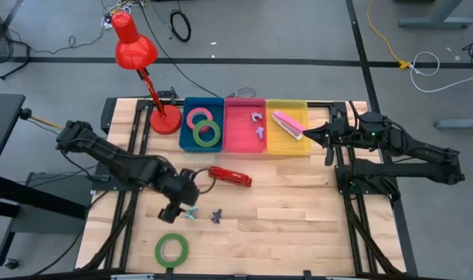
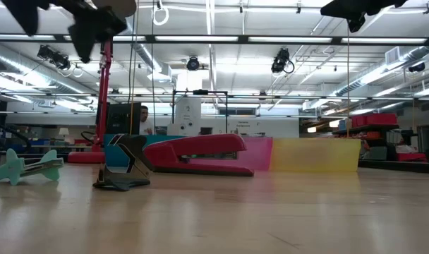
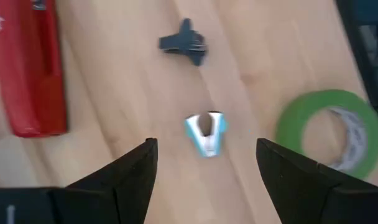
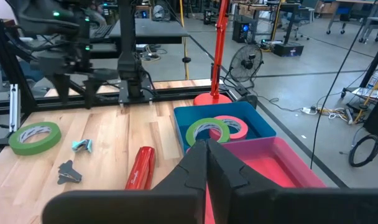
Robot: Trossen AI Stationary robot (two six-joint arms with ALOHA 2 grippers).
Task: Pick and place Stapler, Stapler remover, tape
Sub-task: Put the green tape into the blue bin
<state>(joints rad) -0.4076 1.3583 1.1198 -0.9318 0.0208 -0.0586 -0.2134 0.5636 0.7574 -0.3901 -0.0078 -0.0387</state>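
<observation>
A: Left gripper (image 1: 180,212) over front-left of wood table (image 1: 299,210), fingers (image 3: 130,171) apart, nothing held. Teal remover (image 3: 207,133) flat on table right below, between the fingers but untouched.

B: Other removers?

A: Dark remover (image 1: 217,216) just beside teal one, toward centre. Two more in pink bin (image 1: 246,144).

B: Staplers?

A: Red stapler (image 1: 229,176) flat on table, mid-left, behind the removers. Pink stapler (image 1: 287,123) in yellow bin (image 1: 285,145).

B: Tape?

A: Loose green roll (image 1: 172,249) near front edge, flat. Green roll (image 1: 208,134) and pink roll (image 1: 199,119) in blue bin (image 1: 187,124), overlapping.

B: Right side?

A: Right gripper (image 1: 310,135) parked at yellow bin's right edge, fingers (image 4: 229,171) pressed together, empty.

B: Surface?

A: Light wood planks, bare across centre and right. Three bins side by side along back edge: blue, pink, yellow. Red desk lamp (image 1: 135,53) with base at back-left, next to blue bin.

B: Room?

A: Grey floor with black tape lines, loose cables. From table height: open workshop, ceiling strip lights, ducts, shelving at back. Person (image 2: 142,118) far off behind bins, partly hidden. Floor fan (image 4: 245,63) and benches beyond table's left side.
</observation>
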